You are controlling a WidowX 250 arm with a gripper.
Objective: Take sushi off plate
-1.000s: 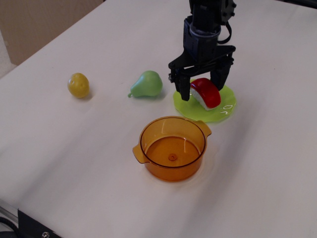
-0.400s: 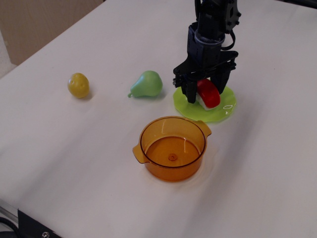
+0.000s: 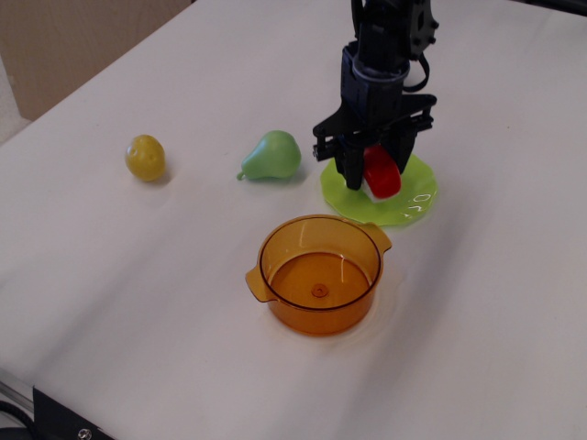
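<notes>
The sushi (image 3: pixel 382 173), red-topped with a white base, sits between the two black fingers of my gripper (image 3: pixel 376 170). The fingers are closed against its sides. It is at or just above the lime-green plate (image 3: pixel 415 201), which lies on the white table to the right of the pear. I cannot tell whether the sushi still touches the plate. The arm comes down from the top of the view and hides the plate's far edge.
A green pear (image 3: pixel 272 156) lies just left of the plate. A yellow lemon (image 3: pixel 146 157) lies further left. An orange see-through pot (image 3: pixel 318 273) stands in front of the plate, close to its near rim.
The fingers have closed from wide open onto the sushi. The gripper has dropped lower over the plate and the sushi has tipped more upright.
</notes>
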